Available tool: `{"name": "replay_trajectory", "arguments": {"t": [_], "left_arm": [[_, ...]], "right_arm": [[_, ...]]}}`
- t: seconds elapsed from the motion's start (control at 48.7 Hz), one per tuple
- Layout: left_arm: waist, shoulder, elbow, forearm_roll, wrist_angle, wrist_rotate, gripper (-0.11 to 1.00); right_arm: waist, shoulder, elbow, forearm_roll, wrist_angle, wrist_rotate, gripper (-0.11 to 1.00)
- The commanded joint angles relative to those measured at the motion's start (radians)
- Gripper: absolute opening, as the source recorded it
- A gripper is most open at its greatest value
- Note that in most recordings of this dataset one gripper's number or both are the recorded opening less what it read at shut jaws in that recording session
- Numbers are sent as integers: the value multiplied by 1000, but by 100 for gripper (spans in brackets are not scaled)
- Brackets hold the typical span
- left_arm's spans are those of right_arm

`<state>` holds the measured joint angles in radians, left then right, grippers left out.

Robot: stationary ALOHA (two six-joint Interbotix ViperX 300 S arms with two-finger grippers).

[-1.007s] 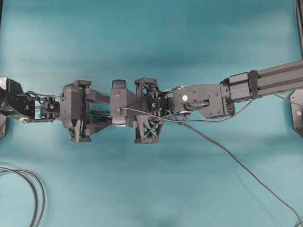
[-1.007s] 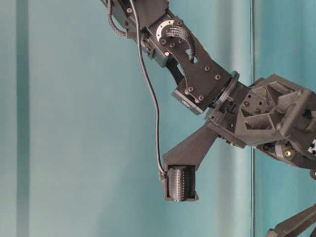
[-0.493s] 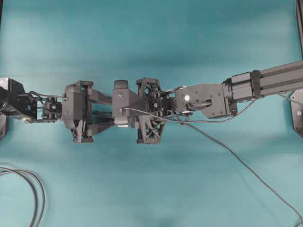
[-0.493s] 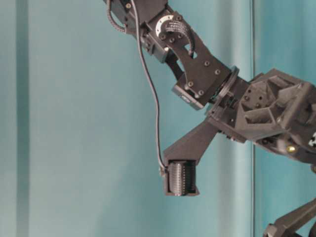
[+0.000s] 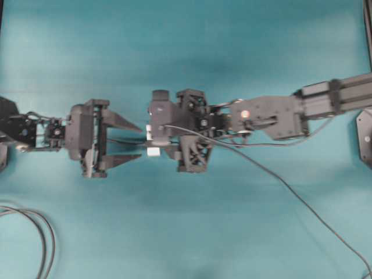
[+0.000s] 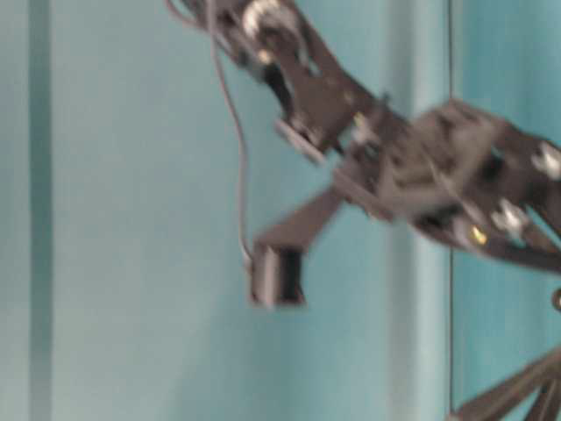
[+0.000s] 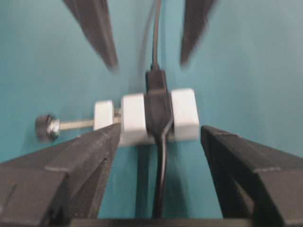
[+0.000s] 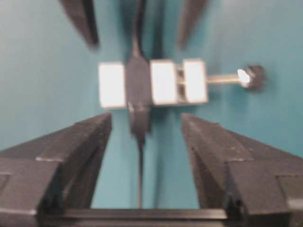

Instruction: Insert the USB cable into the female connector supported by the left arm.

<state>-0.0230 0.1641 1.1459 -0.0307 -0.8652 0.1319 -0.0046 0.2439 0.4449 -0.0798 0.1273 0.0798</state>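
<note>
The female connector (image 7: 135, 118), a white block with a black band and a knobbed pin (image 7: 47, 127), sits between both grippers; it also shows in the right wrist view (image 8: 163, 82) and from overhead (image 5: 153, 151). The USB cable's dark plug (image 8: 139, 116) is seated in the band, and the USB cable (image 5: 302, 203) trails to the lower right. My left gripper (image 7: 161, 130) is open, its fingers (image 7: 94, 151) flanking the block's near edge. My right gripper (image 8: 145, 117) is open astride the plug, touching nothing. Whether the block rests on the table is unclear.
Looped double dark cables (image 5: 40, 238) lie at the lower left of the teal table (image 5: 186, 46). A black base plate (image 5: 365, 139) sits at the right edge. The table-level view is blurred, showing the right arm's wrist and its camera.
My right gripper has opened and let go of the plug. Both arms have drawn apart, left arm leftward, right arm rightward, exposing the white block between them.
</note>
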Motion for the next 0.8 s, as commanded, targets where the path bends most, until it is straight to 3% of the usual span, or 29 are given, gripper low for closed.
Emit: {"name": "replay_trajectory", "arguments": {"t": [0.0,0.329,0.493,0.781], "left_arm": [[0,-61,18,-5,25,2,77],[6,-221,97,-9,189,-3,77],[17,-298,132,-9,253,-8,77],[44,-471,169,-9,394,-29,77]], "right_arm": [[-2,-92,48,-3,-15,-2,64],[-8,-288,282,0,-49,6,64],[-9,-380,387,2,-133,48,64],[-12,-548,563,0,-249,48,63]]}}
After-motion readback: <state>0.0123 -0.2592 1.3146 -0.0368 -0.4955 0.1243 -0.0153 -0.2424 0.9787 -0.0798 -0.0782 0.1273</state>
